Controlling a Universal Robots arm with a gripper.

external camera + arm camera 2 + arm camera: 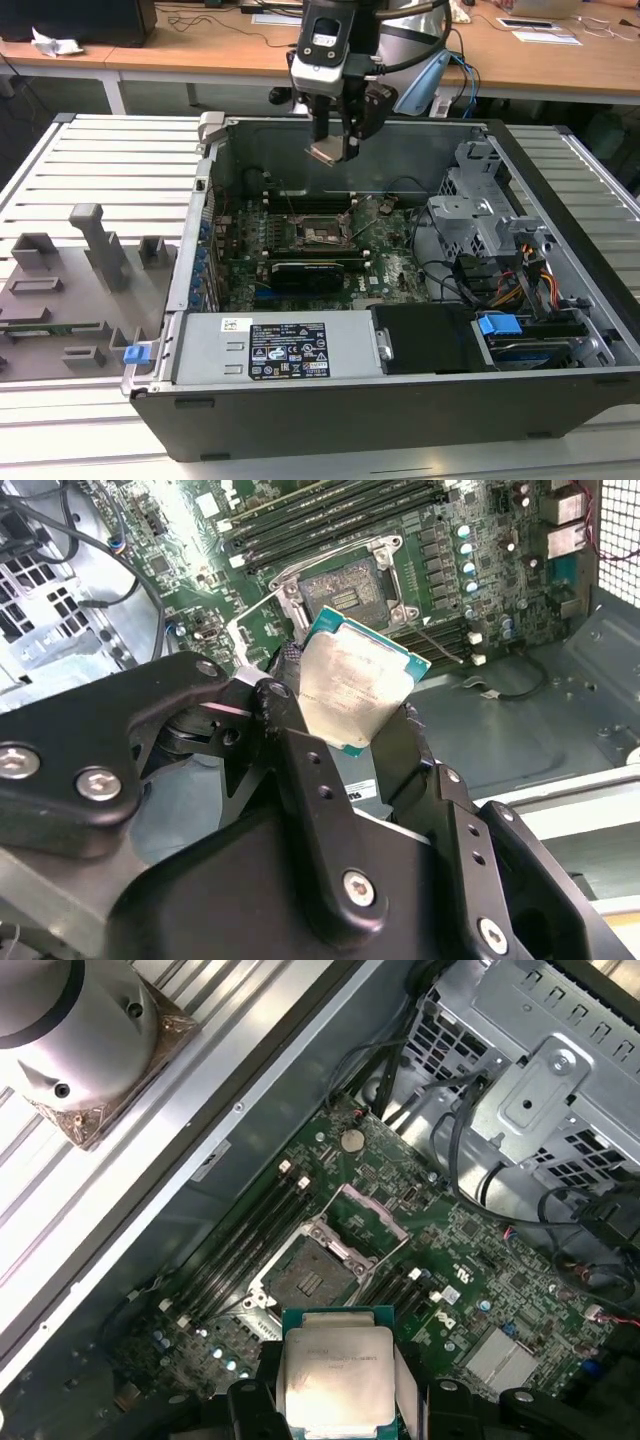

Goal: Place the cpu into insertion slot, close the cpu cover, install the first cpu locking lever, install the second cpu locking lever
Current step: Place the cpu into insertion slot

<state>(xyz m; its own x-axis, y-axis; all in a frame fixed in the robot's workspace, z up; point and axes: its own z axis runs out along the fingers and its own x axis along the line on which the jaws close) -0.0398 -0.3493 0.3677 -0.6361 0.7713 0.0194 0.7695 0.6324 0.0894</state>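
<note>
End effector (345,708) clenched on two opposite edges of the cpu (362,685), chip hanging well above the open insertion slot (345,588) below it — light, stiff, slick-topped, fragile underneath I'd say, so edges look like the only safe hold.

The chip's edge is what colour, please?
The chip has a teal-green edge, best seen in the second wrist view.

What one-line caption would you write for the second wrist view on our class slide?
The gripper holds the cpu by its edges, tilted, above the empty insertion slot.
</note>
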